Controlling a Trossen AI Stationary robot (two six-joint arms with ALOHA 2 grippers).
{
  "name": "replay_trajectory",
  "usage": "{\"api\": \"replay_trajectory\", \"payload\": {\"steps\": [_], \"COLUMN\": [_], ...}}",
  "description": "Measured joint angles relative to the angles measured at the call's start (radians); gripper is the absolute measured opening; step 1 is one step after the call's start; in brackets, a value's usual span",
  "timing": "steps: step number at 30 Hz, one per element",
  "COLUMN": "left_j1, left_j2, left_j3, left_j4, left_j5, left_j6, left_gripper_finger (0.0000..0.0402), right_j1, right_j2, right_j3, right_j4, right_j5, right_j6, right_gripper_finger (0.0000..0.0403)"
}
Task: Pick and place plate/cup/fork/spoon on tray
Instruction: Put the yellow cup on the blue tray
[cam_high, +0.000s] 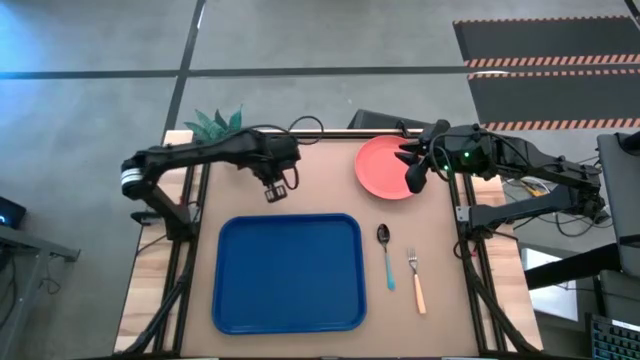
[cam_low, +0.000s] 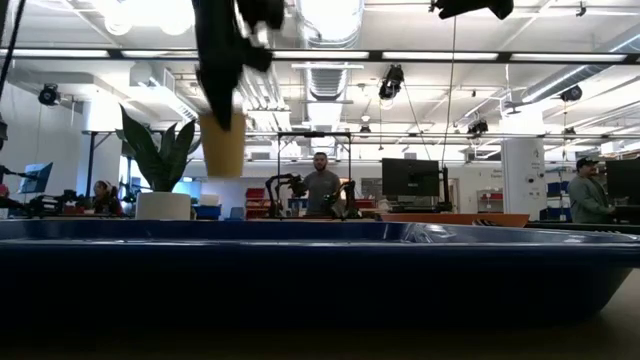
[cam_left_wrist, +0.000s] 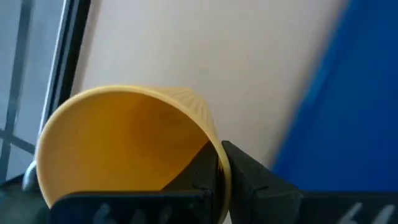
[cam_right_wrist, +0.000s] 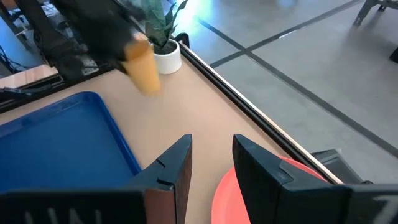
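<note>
My left gripper (cam_high: 275, 188) is shut on the orange-yellow cup (cam_low: 222, 145), which is held in the air just beyond the far edge of the blue tray (cam_high: 288, 272). The cup also shows in the left wrist view (cam_left_wrist: 124, 143) and the right wrist view (cam_right_wrist: 143, 68). My right gripper (cam_right_wrist: 211, 162) is open and empty, above the right part of the coral-pink plate (cam_high: 383, 167), which lies flat on the table at the far right. The spoon (cam_high: 385, 255) and the fork (cam_high: 415, 280) lie on the table to the right of the tray. My left gripper pinches the cup's wall at its rim (cam_left_wrist: 219, 163), with one finger inside the cup and one outside. The fingers come from above, pointing down. The cup hangs below them, mouth up, lifted clear of the table and the tray.
A white pot with a green plant (cam_high: 215, 122) stands at the table's far left corner, behind the left arm. Bare tabletop lies between the tray and the plate. People and desks show in the room beyond the table.
</note>
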Motion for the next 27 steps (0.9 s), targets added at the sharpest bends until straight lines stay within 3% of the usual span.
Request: {"api": "replay_trajectory", "payload": {"steps": [5, 11, 17, 22, 27], "left_j1": [-0.141, -0.356, -0.48, -0.502, -0.503], "left_j2": [-0.094, -0.15, -0.132, -0.113, -0.127], "left_j3": [0.15, 0.151, 0.007, -0.181, -0.342], "left_j4": [-0.141, -0.26, -0.276, -0.248, -0.01], "left_j5": [0.101, 0.073, 0.071, 0.185, 0.244], "left_j6": [-0.152, -0.459, -0.64, -0.692, -0.686], "left_gripper_finger": [0.0, 0.0, 0.0, 0.0, 0.0], "right_j1": [0.0, 0.0, 0.0, 0.0, 0.0], "right_j2": [0.0, 0.0, 0.007, 0.022, 0.047], "right_j3": [0.0, 0.0, 0.0, -0.001, -0.001], "right_j4": [0.0, 0.014, 0.045, 0.063, 0.067], "right_j5": [0.0, 0.0, 0.0, 0.0, -0.002], "right_j6": [0.0, 0.0, -0.005, -0.011, 0.0], "right_gripper_finger": [0.0107, 0.0107, 0.0107, 0.0107, 0.0107]}}
